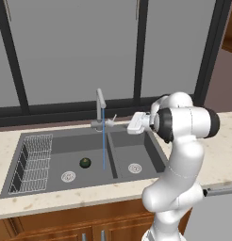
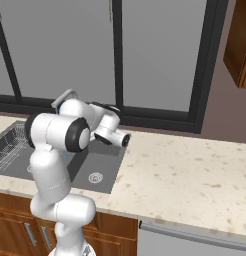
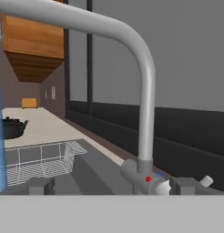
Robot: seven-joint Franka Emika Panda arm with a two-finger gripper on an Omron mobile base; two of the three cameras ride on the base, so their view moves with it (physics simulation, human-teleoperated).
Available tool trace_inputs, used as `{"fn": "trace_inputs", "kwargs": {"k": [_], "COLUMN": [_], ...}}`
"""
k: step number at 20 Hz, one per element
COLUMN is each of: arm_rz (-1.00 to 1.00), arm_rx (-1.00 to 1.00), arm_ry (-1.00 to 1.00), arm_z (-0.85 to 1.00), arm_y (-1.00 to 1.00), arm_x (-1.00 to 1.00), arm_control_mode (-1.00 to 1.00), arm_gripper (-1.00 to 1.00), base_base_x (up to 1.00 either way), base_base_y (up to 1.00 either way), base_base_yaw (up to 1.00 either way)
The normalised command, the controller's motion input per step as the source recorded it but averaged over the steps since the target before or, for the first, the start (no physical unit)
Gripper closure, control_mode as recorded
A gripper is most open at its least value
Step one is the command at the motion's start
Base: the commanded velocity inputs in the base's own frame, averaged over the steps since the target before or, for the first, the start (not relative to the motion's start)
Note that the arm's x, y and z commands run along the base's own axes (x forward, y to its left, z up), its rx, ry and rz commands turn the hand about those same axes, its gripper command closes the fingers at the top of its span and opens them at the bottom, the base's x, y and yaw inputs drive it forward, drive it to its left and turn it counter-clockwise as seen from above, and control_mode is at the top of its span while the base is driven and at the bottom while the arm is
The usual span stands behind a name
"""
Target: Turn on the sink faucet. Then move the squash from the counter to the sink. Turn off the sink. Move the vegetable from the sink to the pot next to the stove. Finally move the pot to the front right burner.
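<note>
- Water [image 1: 103, 139] runs as a thin blue stream from the spout of the sink faucet [image 1: 100, 106] straight down into the left basin of the sink [image 1: 56, 186], landing near the divider between the two basins.
- The squash [image 1: 85, 163], a small dark green ball, lies on the floor of that left basin, just left of the stream and right of the round silver drain [image 1: 68, 176].
- A wire rack [image 1: 33, 162] sits at the far left end of the same basin.
- The gripper [image 1: 121, 123] is held level at the faucet's height, just right of its base and over the back edge of the right basin, pointing left toward the small side lever [image 1: 111, 120].
- Its jaws are spread wide and nothing sits between them; in the hand view the two finger tips [image 3: 38, 185] stand far apart at the bottom, and the faucet base with its red dot [image 3: 148, 179] lies between them, nearer the right one.
- Whether a finger touches the lever cannot be told.
- The squash is well below and to the left of the jaws, down in the basin, apart from the gripper.
- In the hand view a squat black lidded pot [image 3: 9, 127] stands on the counter [image 3: 41, 123] beyond the rack.
- In the right base view the counter stretches bare to the right of the sink.
</note>
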Motion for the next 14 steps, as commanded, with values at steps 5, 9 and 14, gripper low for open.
{"fn": "trace_inputs", "kwargs": {"k": [5,9,14], "arm_rz": [0.06,0.09,0.10], "arm_rx": [0.00,0.00,0.00], "arm_ry": [0.00,0.00,-0.01], "arm_z": [-0.06,-0.05,-0.15], "arm_y": [0.12,0.03,0.00], "arm_x": [0.32,0.26,0.18], "arm_control_mode": [-1.00,-1.00,-1.00], "arm_gripper": [-1.00,-1.00,-1.00], "base_base_x": [0.00,0.00,0.00], "base_base_y": [0.00,0.00,0.00], "base_base_yaw": [0.00,0.00,0.00]}}
